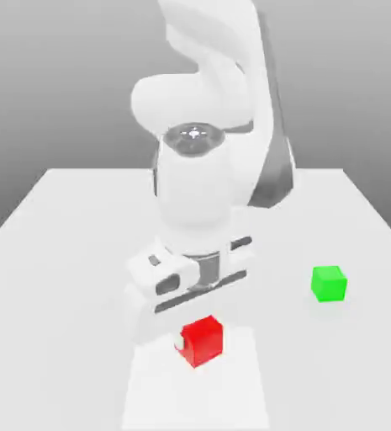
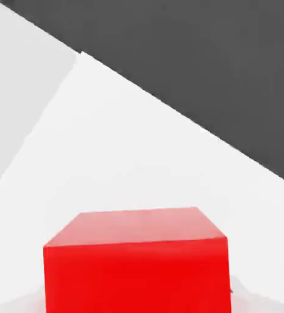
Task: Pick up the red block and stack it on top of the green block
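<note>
Grasp step, looks done: gripper (image 1: 201,339) clamped on red block (image 1: 204,344); next, lift straight up clear, then carry over to green block (image 1: 329,284) for stacking.

The white arm (image 1: 197,189) reaches downward, its hand (image 1: 182,337) low and turned at an angle.

**Two cameras, one wide and one close**

Your exterior view stands back from the arm (image 1: 198,160), above the table (image 1: 55,286), and looks down at a slant, taking in the tabletop to its far edge. The green block (image 1: 329,284) lies toward the exterior view's right. Your hand view rides on the hand, very near the red block (image 2: 138,275), and faces over it across the pale patch (image 2: 126,153). You see that block and patch in both views, the patch at the near side in the exterior one.
</note>
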Robot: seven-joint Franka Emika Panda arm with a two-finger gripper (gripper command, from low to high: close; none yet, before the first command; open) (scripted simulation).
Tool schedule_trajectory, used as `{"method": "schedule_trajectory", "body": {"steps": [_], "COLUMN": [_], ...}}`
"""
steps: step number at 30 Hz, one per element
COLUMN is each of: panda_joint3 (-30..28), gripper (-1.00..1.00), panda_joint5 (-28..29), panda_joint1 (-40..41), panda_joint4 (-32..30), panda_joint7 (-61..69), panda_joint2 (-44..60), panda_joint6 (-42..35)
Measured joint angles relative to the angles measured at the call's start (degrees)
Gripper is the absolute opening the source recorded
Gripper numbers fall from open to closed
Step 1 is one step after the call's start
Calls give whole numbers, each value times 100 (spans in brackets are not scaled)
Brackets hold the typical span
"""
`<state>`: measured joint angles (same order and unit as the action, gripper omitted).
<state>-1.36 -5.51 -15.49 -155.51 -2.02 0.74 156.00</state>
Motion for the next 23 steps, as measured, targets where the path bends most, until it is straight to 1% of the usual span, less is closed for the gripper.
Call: {"method": "schedule_trajectory", "body": {"steps": [2,6,12,14,19,20,23], "panda_joint3": [165,539,1178,1329,1400,1366,1365], "gripper": [-100,-100,-100,-100,-100,100,100], "panda_joint5": [-121,-227,-189,-84,398,534,534], "panda_joint1": [-649,-1437,-2644,-2792,-2677,-2688,-2651], "panda_joint4": [-231,-680,-1285,-1359,-1353,-1348,-1348], "panda_joint7": [538,1483,2627,2745,2483,2388,2388], "panda_joint2": [-293,-856,-1513,-1285,-309,-143,-143], "panda_joint6": [-60,-162,-206,101,1063,1220,1220]}}
